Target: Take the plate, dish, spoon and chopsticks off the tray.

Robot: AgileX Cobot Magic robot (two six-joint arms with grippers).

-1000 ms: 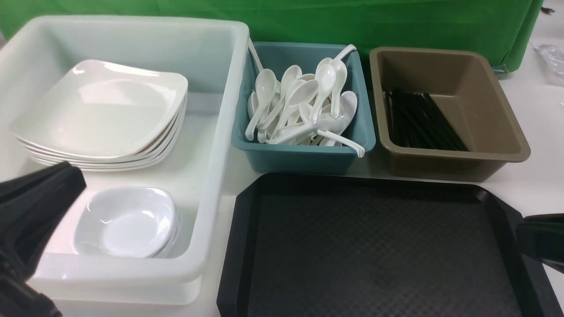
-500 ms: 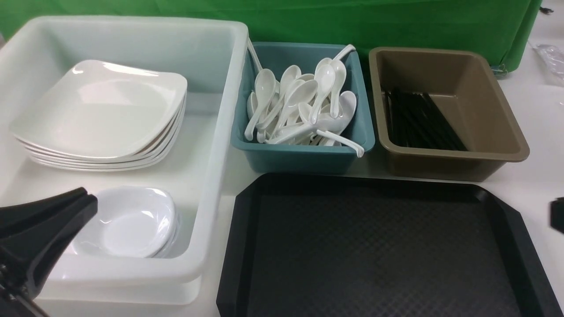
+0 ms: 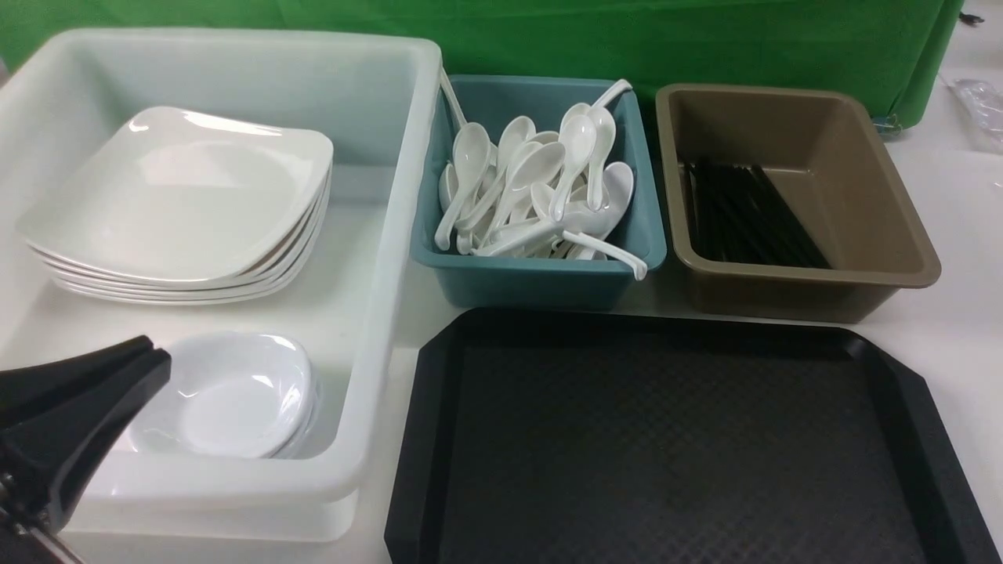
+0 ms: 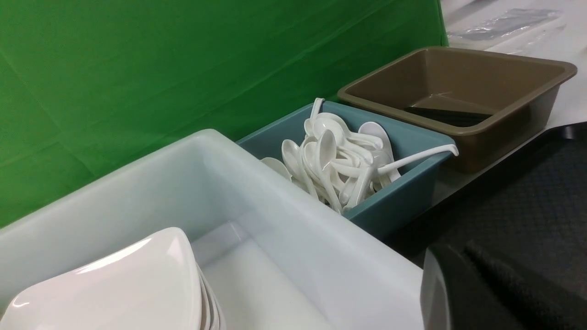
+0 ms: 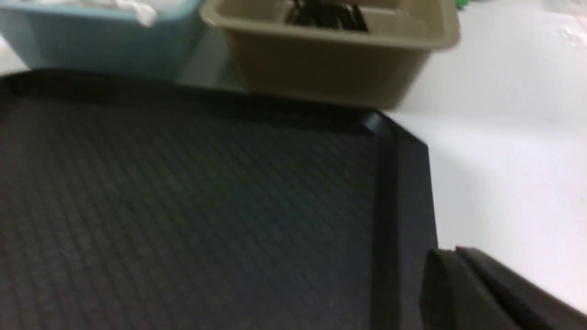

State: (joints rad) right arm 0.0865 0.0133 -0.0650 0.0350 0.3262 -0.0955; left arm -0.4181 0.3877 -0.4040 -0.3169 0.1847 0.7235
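Observation:
The black tray lies in front of me with nothing on it. White square plates sit stacked in the white tub, with a stack of small dishes nearer to me. Spoons fill the teal bin. Black chopsticks lie in the brown bin. My left gripper is shut and empty, over the tub's near left corner beside the dishes. My right gripper is out of the front view; its wrist view shows it shut and empty beside the tray's right rim.
A green cloth hangs behind the bins. White tabletop runs to the right of the tray and brown bin. A clear plastic bag lies at the far right.
My right gripper has drawn back to the right, out of the front view, and its jaws have closed. My left gripper dropped a little toward the dishes, then held still.

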